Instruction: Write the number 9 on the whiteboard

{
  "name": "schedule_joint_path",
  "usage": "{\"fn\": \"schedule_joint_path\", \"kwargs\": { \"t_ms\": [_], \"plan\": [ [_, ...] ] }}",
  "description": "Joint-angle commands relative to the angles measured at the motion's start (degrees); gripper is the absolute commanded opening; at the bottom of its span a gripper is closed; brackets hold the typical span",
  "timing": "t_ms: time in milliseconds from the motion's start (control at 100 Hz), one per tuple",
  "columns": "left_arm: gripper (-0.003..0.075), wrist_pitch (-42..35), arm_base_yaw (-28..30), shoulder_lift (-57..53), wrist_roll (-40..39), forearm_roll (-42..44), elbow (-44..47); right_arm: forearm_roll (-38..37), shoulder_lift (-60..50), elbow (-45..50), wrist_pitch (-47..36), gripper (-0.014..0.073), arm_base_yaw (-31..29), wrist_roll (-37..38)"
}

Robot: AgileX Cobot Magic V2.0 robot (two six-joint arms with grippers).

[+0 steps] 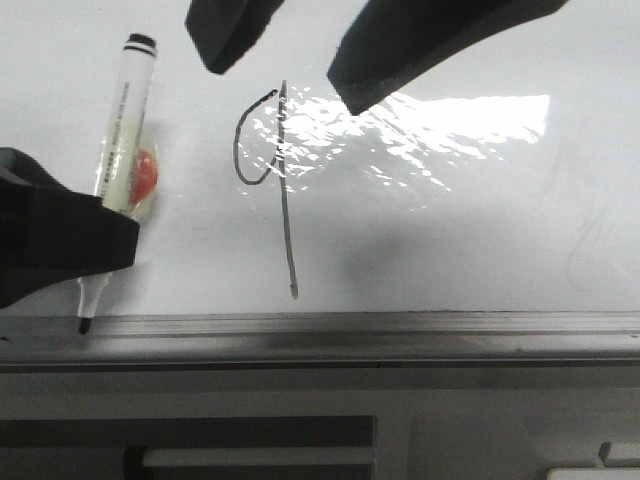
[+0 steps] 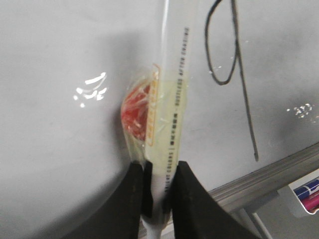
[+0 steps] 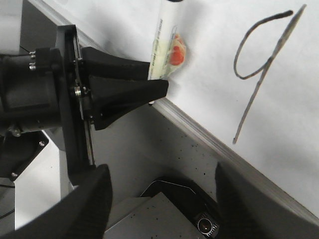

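Whiteboard [image 1: 470,240]: glossy white-grey surface filling the upper front view; bright glare patch right of centre; grey aluminium edge rail [image 1: 400,323] along its near side.
Number 9 [image 1: 270,170]: thin black marker figure near the board's centre; small open loop at about 9 o'clock of a long, nearly vertical stem; the stem's lower end stops just short of the rail.
Marker [image 1: 122,130]: pale barrel with printed text and a black end band, lying toward 9 o'clock from the figure, well apart from it; dark tip [image 1: 85,323] touching the rail or just over it; a red patch under clear tape on the barrel's side.
Left gripper [image 2: 160,199]: black fingers clamped on the marker's lower barrel, one on each side.
Right gripper [image 3: 162,199]: two black fingers spread wide with nothing between them; in the front view they sit toward 12 o'clock from the figure, their height over the board unclear.
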Motion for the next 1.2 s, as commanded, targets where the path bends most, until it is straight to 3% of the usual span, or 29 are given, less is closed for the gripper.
{"fn": "schedule_joint_path", "kwargs": {
  "t_ms": [0, 710, 910, 1190],
  "plan": [
    [-0.002, -1.5, -0.1, -0.5, -0.5, -2.9, -2.7, 0.4, -1.5, -1.8, -3.7, 0.0399, 0.1, 0.0],
    [-0.002, 0.2, -0.1, 1.1, -3.5, -4.3, -3.6, 1.2, -1.5, -1.8, -3.0, 0.0399, 0.1, 0.0],
    [-0.002, -5.5, -0.1, 1.1, -5.4, -3.9, -3.6, 1.2, -1.5, -1.8, -1.9, 0.0398, 0.1, 0.0],
    [-0.0018, -5.1, -0.1, 1.4, -6.4, -1.5, -3.6, 1.2, -1.5, -1.8, -0.9, 0.0398, 0.1, 0.0]
  ]
}}
